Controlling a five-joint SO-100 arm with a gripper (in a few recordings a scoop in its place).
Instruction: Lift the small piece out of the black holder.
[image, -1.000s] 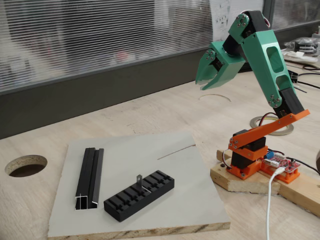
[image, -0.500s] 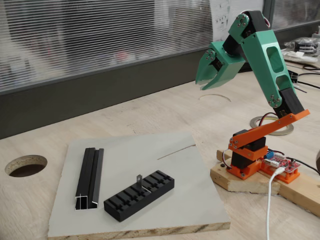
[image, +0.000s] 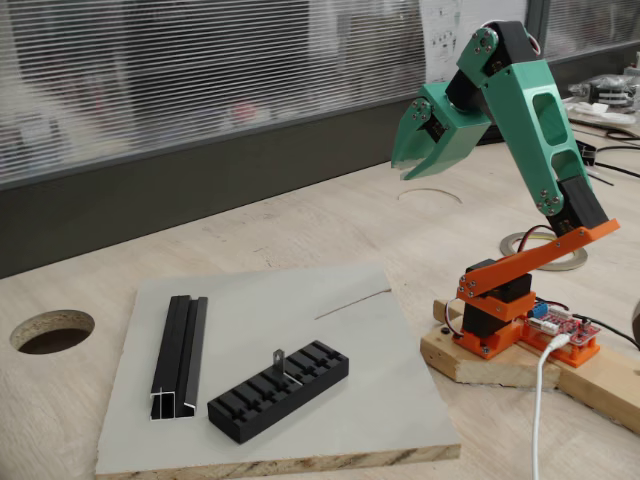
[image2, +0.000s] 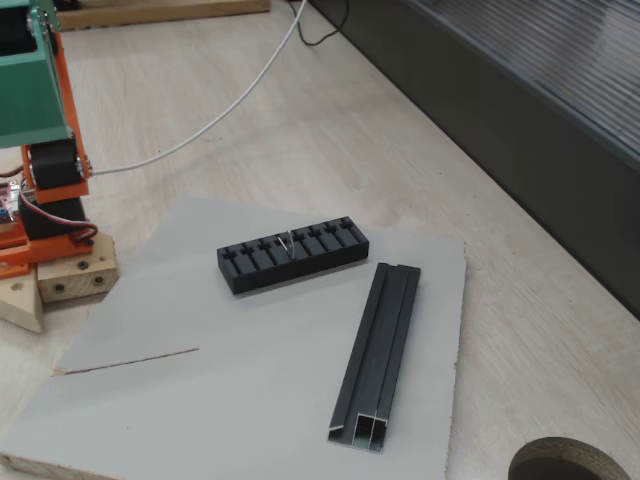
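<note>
The black holder (image: 279, 390) (image2: 293, 254), a slotted block, lies on the grey board (image: 350, 330) (image2: 200, 400). The small piece (image: 279, 361) (image2: 289, 241), a tiny grey metal tab, stands upright in one of its middle slots. My green gripper (image: 408, 164) hangs high in the air, far above and to the right of the holder in a fixed view, pointing down. Its jaws look shut or nearly shut, with nothing in them.
A longer black grooved rail (image: 181, 356) (image2: 378, 350) lies on the same board beside the holder. Round holes (image: 52, 330) (image2: 571, 462) are cut in the wooden table. My orange base (image: 510, 320) sits on a wood block at the board's edge, with a white cable (image2: 220, 110).
</note>
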